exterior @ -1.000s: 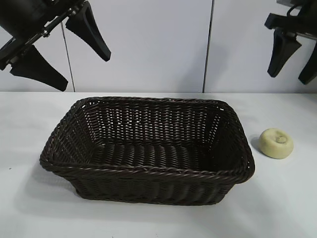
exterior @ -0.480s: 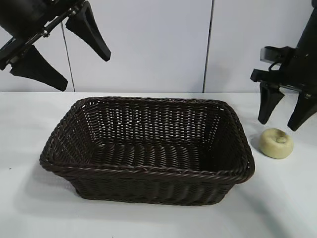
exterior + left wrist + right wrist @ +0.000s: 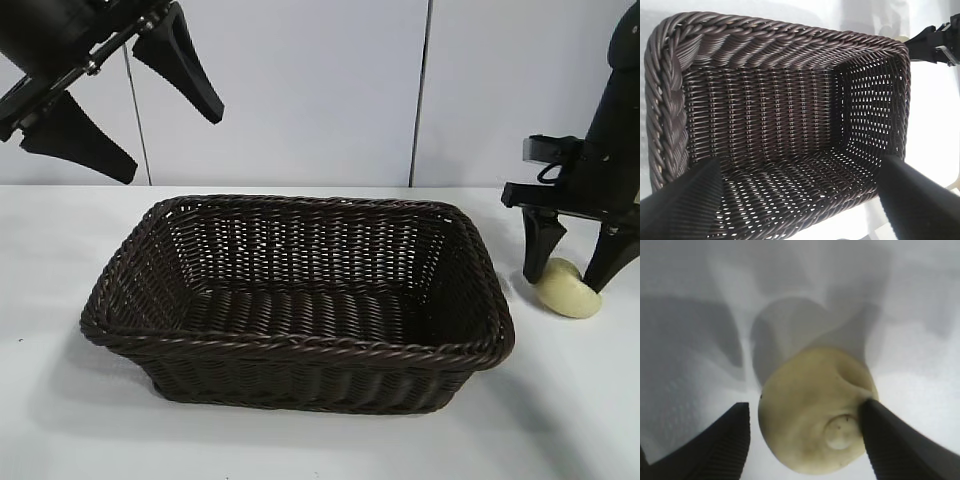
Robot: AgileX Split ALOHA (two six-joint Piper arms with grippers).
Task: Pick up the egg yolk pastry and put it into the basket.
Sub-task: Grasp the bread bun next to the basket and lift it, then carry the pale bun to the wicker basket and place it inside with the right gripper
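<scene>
Basket [image 3: 300, 375]: dark-brown woven wicker, slight sheen on strands, braided rim, open-weave walls. Egg yolk pastry [image 3: 810, 410]: pale yellow, matt, smooth, soft-looking skin with a dimpled button. Right claw [image 3: 568, 268] and left claw [image 3: 125, 105]: black matt plastic, finely ribbed fingers [image 3: 890, 440]. Counter [image 3: 300, 445]: white, matt, smooth.

One egg yolk pastry [image 3: 570, 291] between the right gripper's [image 3: 572, 270] fingers, one basket [image 3: 300, 352] beside it, two grippers counting the left gripper [image 3: 128, 100] raised above the basket
</scene>
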